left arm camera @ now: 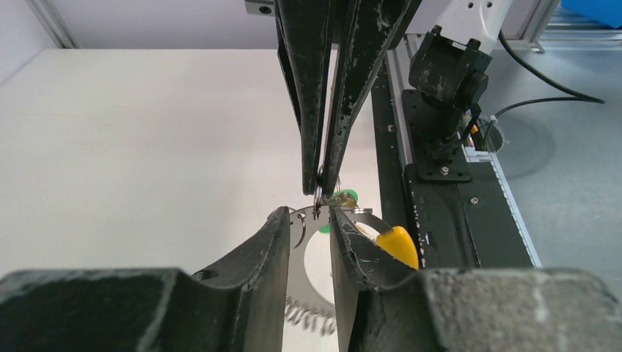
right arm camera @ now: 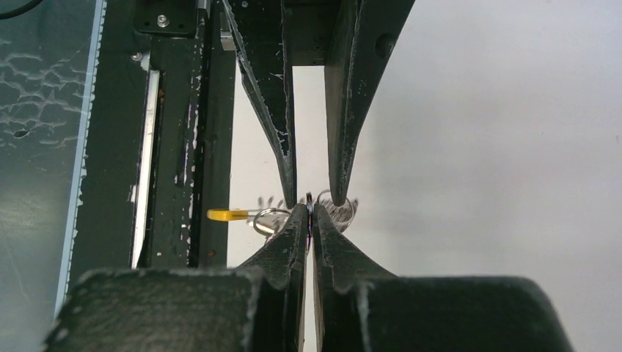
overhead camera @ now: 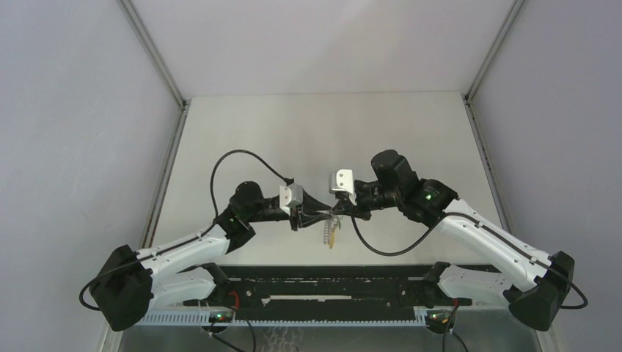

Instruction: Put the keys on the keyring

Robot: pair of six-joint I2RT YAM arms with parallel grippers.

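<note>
Your right claw (right arm camera: 309, 214) is pressed together on the thin grey keyring (left arm camera: 365, 217), up over the tabletop (overhead camera: 257, 132). Your left claw (left arm camera: 309, 218) stands partly spread astride it. The slick wire may twist loose, shedding the plastic-headed green key (left arm camera: 345, 196) and yellow key (left arm camera: 397, 243) near the coiled cord.

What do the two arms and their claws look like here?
Left arm and right arm: white shells, black joints, a small green light each, and a looping black cable. Left claw and right claw: two tapering black fingers, scuffed with pale flecks.
</note>
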